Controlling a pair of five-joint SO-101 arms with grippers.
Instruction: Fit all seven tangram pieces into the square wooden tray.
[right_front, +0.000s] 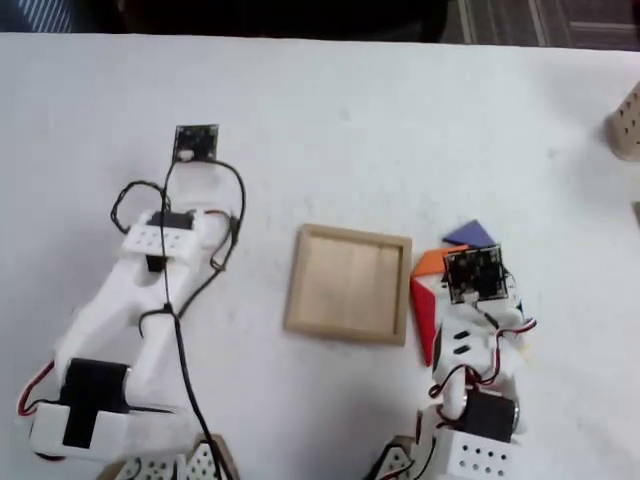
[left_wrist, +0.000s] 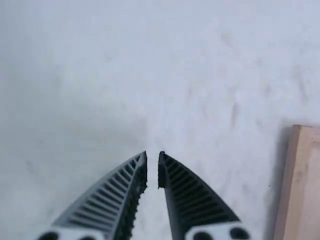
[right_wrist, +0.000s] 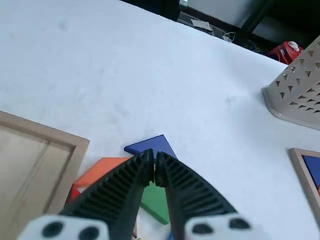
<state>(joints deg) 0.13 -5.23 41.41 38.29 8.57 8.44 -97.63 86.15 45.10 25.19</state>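
White table (right_front: 300, 120), two trays (right_front: 355, 235), two grippers (left_wrist: 152, 156) (right_wrist: 154, 157)

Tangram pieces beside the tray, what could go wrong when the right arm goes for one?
1. The blue piece, orange piece and green piece lie bunched under the right tool, so closing on one may shove its neighbours.
2. The red piece lies close against the tray; a nudge could ride it up onto the rim.
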